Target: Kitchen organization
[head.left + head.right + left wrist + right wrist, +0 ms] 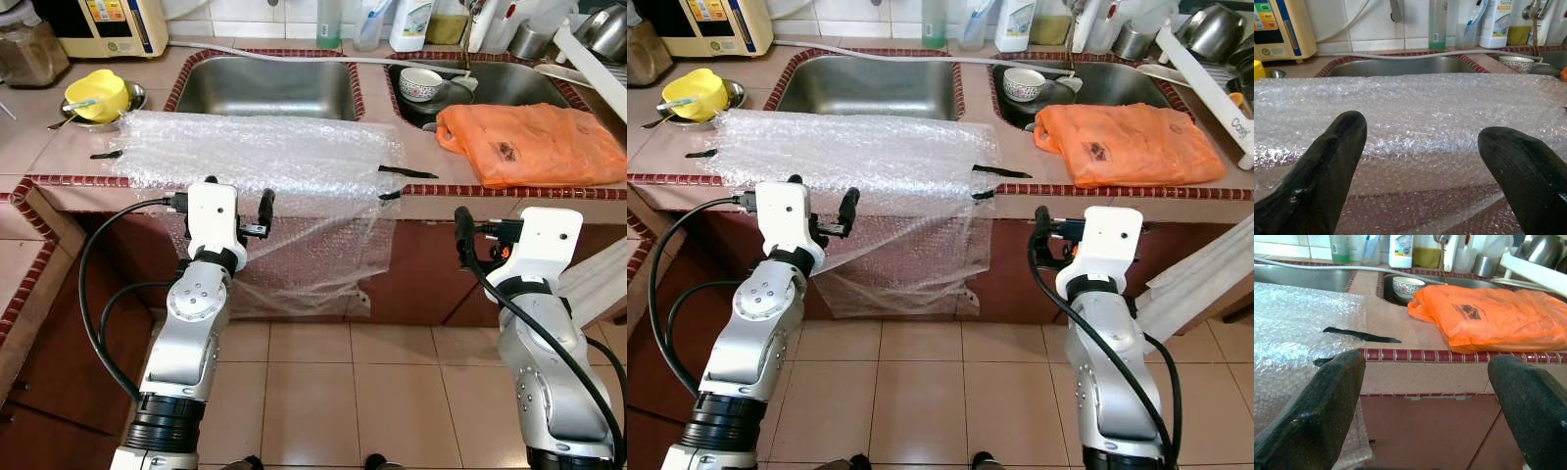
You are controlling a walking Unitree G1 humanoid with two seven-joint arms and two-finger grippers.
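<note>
Bubble wrap: a clear sheet [260,147] lies flat on the tiled counter [59,147] in front of the left sink [265,86]. Its long axis runs side to side along the counter's front edge, and its near part folds over that edge and hangs down the cabinet face toward the floor.

Tape: black strips hold the sheet down, one at its left end [106,155] and two at its right end [405,172] (the lower of those two sits right at the counter's lip).

My left gripper: [1420,161] raised a little above and in front of the counter edge, pointing at the bubble wrap. The two black fingers [1322,166] stand wide apart with nothing between them but the sheet beyond.

My right gripper: [1435,401] held up before the counter further right, facing the stretch of bare tile between the sheet and the orange plastic bag [534,142]. Its fingers [1317,406] are spread wide too, gripping nothing.

Orange plastic bag: flat on the counter, its far edge overlapping the rim of the right sink [509,83], well apart from the bubble wrap.

Right sink: holds a patterned bowl [420,83].

Left of the sheet: a yellow bowl [96,93] sitting in a metal dish, near the sheet's far left corner.

Back wall: bottles [411,22] and a beige appliance [108,24].
</note>
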